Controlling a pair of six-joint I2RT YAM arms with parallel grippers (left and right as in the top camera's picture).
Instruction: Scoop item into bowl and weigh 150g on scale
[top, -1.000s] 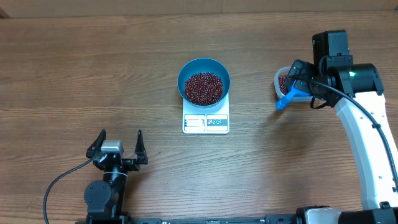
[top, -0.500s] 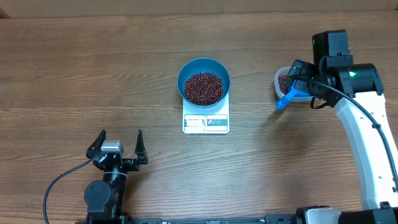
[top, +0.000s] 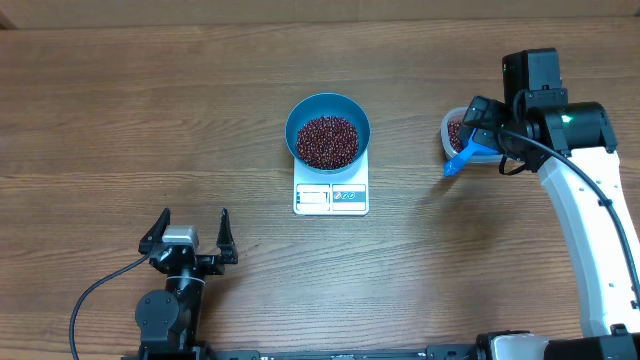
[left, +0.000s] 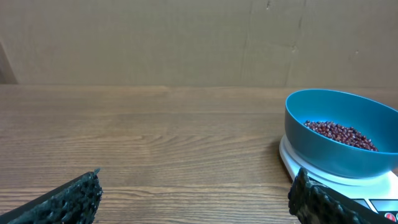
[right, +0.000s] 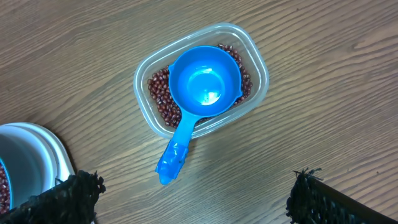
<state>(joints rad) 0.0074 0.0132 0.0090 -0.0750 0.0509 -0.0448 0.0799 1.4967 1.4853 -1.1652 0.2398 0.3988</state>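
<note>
Down at the near left edge of the table (top: 120, 100), the left tool (top: 193, 228) sits idle, fingers spread apart and empty. Mid-table, the teal bowl (top: 292, 128) stands on the white scale (top: 331, 197) with a heap of red-brown beans (top: 327, 141) inside; I can't read the display. Off to the right, the blue scoop (right: 205, 81) lies empty in the clear tub (right: 258, 62), its handle poking over the rim. The right tool (right: 193, 193) hovers above, spread wide, holding nothing. If a top-up is due, I'd pinch the handle outside the rim, keep the cup level, and tip in small amounts.
</note>
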